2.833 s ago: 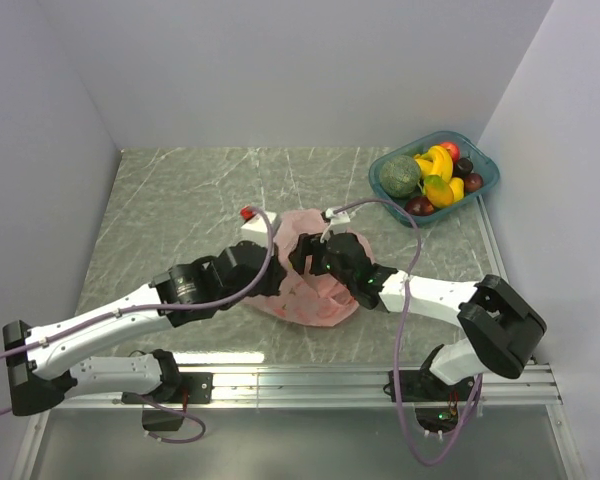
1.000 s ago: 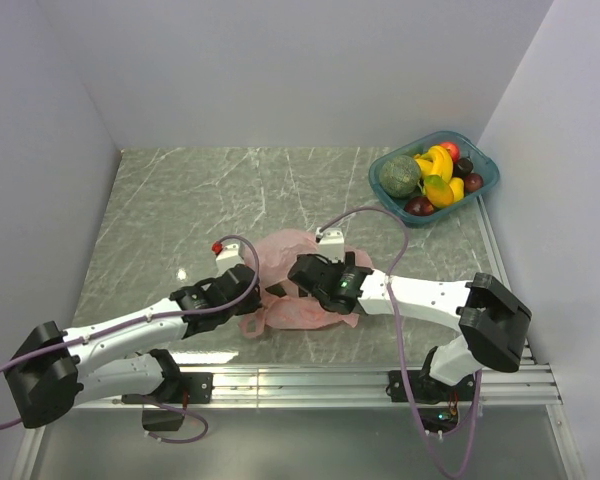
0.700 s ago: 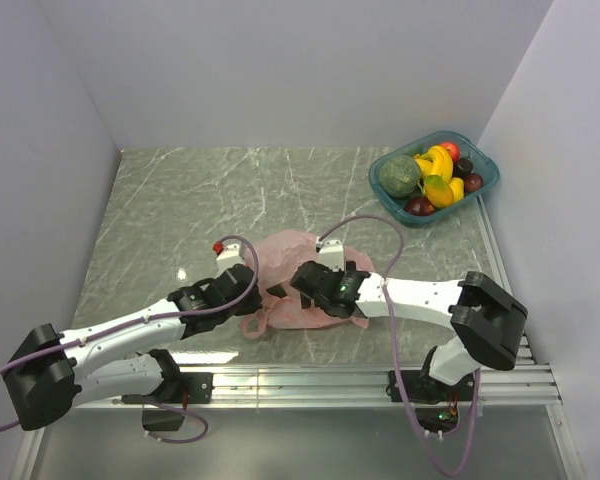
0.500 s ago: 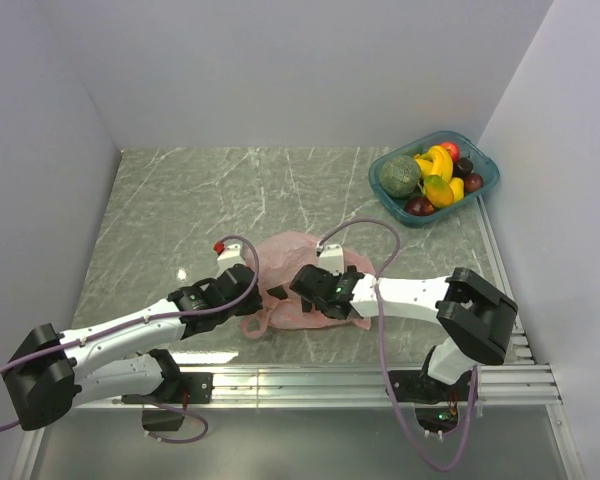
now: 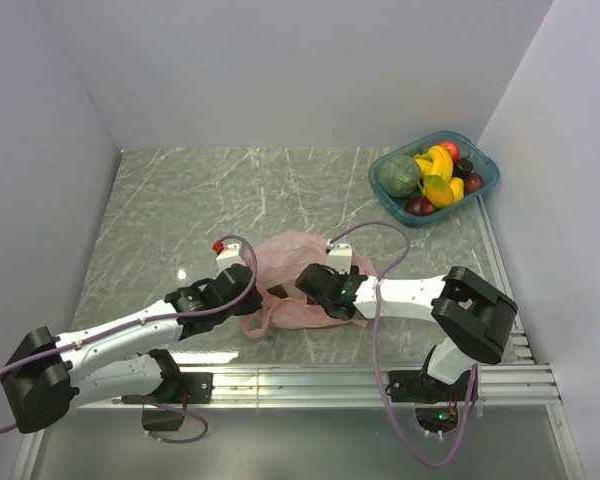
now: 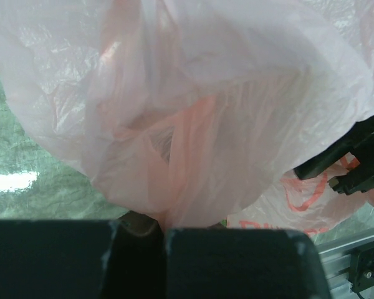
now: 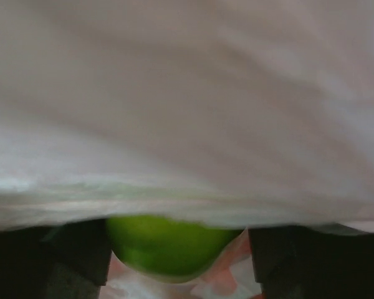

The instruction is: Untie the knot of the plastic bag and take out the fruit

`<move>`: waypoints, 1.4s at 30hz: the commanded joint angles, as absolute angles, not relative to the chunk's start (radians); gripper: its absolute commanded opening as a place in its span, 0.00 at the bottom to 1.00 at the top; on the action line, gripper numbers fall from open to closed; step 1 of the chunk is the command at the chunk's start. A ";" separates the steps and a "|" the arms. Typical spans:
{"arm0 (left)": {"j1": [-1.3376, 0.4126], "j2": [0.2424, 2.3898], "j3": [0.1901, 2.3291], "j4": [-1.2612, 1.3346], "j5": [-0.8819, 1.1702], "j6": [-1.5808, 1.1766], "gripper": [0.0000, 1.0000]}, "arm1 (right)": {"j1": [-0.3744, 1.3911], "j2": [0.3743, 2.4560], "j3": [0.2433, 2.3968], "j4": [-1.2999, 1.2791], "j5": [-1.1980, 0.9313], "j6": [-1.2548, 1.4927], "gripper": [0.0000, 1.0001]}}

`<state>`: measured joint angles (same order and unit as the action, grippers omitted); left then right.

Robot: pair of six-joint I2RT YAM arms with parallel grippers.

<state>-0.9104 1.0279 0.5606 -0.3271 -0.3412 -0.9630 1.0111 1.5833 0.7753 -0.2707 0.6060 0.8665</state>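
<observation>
1. The plastic bag [image 5: 285, 255] is lying crumpled on the table [image 5: 180, 200], near the front edge and about mid-width, right between the two arms. It's spread wider than it is deep. Its long axis runs roughly left to right and tilts a bit, with the left end nearer the arm bases.
2. The left gripper [image 5: 248, 290] is clamped tight on the bag's left edge. In its wrist cam a gathered strip of pink film comes straight up out of the closed fingers [image 6: 50, 261], then fans out into the body of the bag, so the folds run away from the jaws.
3. One handle loop [image 5: 255, 322] trails off the near-left corner, flat on the table. The knot isn't something I can pick out; the plastic is too bunched.
4. The right gripper [image 5: 308, 284] is poked in from the right side, pointing left. Its wrist cam shows a lime-green fruit [image 7: 168, 246] sitting between the spread fingers with pink film draped over it. Can't tell if the jaws are actually squeezing it or just around it.
5. The teal tray [image 5: 483, 185] sits at the far right corner, well away from the bag. It holds a banana bunch [image 5: 438, 160], a big dull-green melon [image 5: 399, 175] and some other fruit.
</observation>
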 commanded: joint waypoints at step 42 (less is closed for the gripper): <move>-0.677 1.220 0.945 -0.485 -0.233 -0.437 0.01 | 0.270 1.112 1.041 -0.284 0.336 0.374 0.03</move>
